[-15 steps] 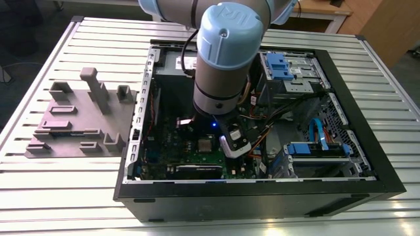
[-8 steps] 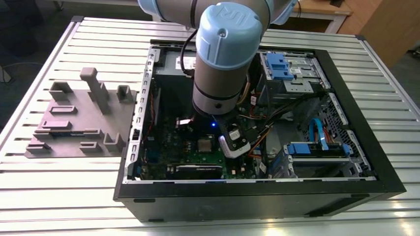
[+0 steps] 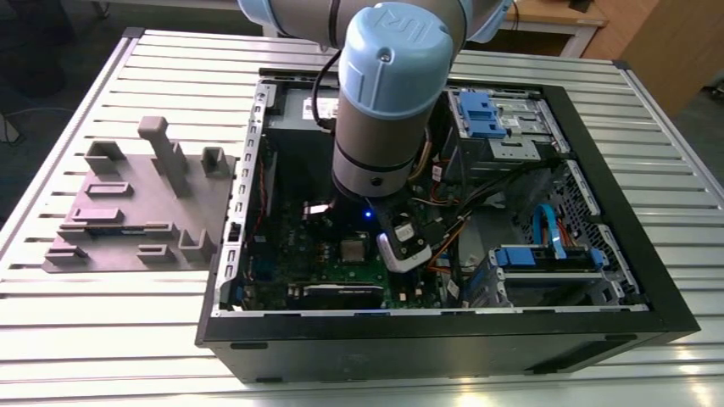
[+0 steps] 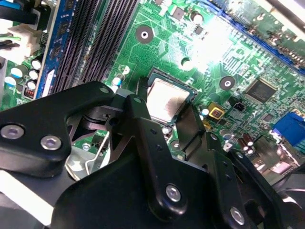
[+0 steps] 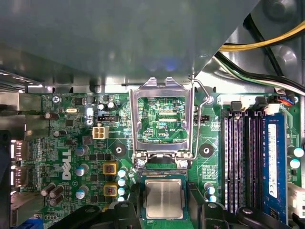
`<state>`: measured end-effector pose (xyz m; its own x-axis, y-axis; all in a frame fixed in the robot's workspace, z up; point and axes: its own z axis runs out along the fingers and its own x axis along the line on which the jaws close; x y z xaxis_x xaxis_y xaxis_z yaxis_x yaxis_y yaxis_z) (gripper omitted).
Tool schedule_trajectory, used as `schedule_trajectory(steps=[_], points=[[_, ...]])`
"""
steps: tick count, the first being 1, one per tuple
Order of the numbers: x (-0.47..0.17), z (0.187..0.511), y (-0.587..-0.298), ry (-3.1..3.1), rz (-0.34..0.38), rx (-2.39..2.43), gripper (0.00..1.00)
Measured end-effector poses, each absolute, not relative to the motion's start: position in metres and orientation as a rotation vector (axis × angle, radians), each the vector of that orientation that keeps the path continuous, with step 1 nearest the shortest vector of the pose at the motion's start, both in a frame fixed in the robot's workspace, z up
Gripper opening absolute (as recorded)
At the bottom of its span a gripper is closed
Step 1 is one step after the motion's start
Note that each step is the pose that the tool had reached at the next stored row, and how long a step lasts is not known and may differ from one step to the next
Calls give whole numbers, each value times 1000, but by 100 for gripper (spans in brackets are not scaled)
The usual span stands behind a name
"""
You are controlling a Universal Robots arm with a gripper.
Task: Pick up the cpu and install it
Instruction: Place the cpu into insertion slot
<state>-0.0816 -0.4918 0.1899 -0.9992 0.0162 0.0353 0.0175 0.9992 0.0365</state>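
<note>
The cpu (image 5: 163, 198), a small square chip with a shiny silver top, lies flat in its socket on the green motherboard (image 5: 71, 143). It also shows in the second wrist view as the cpu (image 4: 164, 98) and in the exterior view as the cpu (image 3: 354, 248). My gripper (image 5: 167, 209) hovers just over it, one black finger on either side, each against the chip's edges. The cpu seems to be held, and the gripper (image 4: 163, 109) is part shut. In the exterior view the gripper (image 3: 396, 246) reaches down into the open computer case (image 3: 453, 331).
The socket's metal load plate (image 5: 162, 85) stands flipped up behind the cpu, its wire lever (image 5: 198, 119) raised beside it. Black memory slots (image 5: 243, 157) run alongside. Cables (image 3: 498, 199), blue drive bays (image 3: 481, 114) and the case walls crowd the arm. A grey fixture block (image 3: 136, 203) sits outside.
</note>
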Motion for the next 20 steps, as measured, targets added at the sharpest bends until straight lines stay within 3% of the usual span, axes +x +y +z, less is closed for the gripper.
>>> schedule_trajectory(steps=[11,12,20], points=[[-80,189,-492,-3104,-57,-29,51],[-80,189,-492,-3104,-57,-29,57],[-80,188,-492,-3105,-57,-28,56]])
